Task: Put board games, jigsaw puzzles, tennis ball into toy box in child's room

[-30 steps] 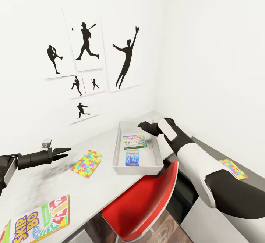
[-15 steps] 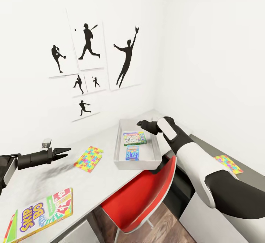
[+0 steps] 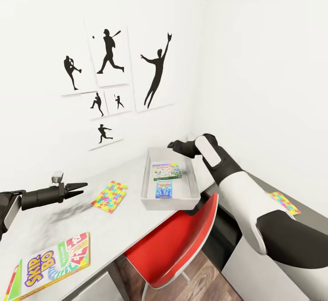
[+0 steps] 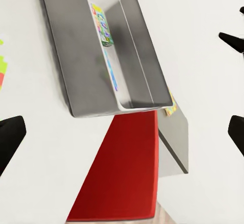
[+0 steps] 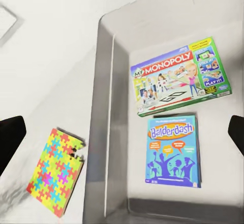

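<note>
The light grey toy box (image 3: 145, 187) stands on the pale table (image 3: 123, 226) by the corner wall. In it lie two board games, a green Monopoly box (image 5: 178, 76) and a blue Balderdash box (image 5: 173, 150). The Skip-Bo game (image 3: 54, 260) lies at the table's near left edge. One jigsaw puzzle (image 3: 109, 194) lies left of the box, another (image 3: 283, 202) on the lower dark desk at right. My right gripper (image 3: 172, 145) hovers open above the box's far end. My left gripper (image 3: 81, 188) hangs open over the table, left of the puzzle. The tennis ball and the bed are out of view.
A red chair (image 3: 182, 242) is pushed under the table in front of the toy box, between my arms. White walls with black athlete pictures (image 3: 109, 53) close in the corner behind the table. Wood floor (image 3: 205, 283) shows below the chair.
My right gripper has risen a little and drifted toward the box's far end. The head view shifted slightly at first, then held. The left arm has stayed still.
</note>
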Tool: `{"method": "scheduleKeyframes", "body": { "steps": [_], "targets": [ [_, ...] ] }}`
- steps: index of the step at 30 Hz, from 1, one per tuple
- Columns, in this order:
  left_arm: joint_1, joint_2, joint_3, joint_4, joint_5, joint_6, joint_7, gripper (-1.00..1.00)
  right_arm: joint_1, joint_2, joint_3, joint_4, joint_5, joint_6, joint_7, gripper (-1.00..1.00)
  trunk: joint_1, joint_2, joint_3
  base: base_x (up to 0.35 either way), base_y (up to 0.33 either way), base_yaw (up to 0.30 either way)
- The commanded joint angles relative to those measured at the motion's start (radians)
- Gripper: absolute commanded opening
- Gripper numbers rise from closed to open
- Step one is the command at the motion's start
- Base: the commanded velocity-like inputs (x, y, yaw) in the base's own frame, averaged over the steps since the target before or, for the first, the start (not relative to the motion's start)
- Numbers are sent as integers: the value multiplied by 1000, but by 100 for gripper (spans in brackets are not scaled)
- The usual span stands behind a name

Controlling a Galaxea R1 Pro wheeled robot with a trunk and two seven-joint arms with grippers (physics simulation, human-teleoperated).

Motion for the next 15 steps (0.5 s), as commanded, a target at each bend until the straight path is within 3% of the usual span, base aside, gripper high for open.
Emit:
{"method": "scheduleKeyframes", "body": {
  "steps": [1, 6, 15],
  "targets": [
    [-1, 0, 0, 0, 2, 9, -2, 100, -3, -1, 3, -33, -11, 30, -36, 100, 1, -2, -2, 0, 0, 0],
    [0, 0, 0, 0, 2, 9, -2, 100, -5, -1, -9, -127, -14, 111, -114, 100, 1, -2, -2, 0, 0, 0],
    [-1, 5, 0, 0, 2, 9, -3, 100, -2, 8, -173, -213, -17, 264, -152, 100, 1, -2, -2, 0, 0, 0]
  ]
}}
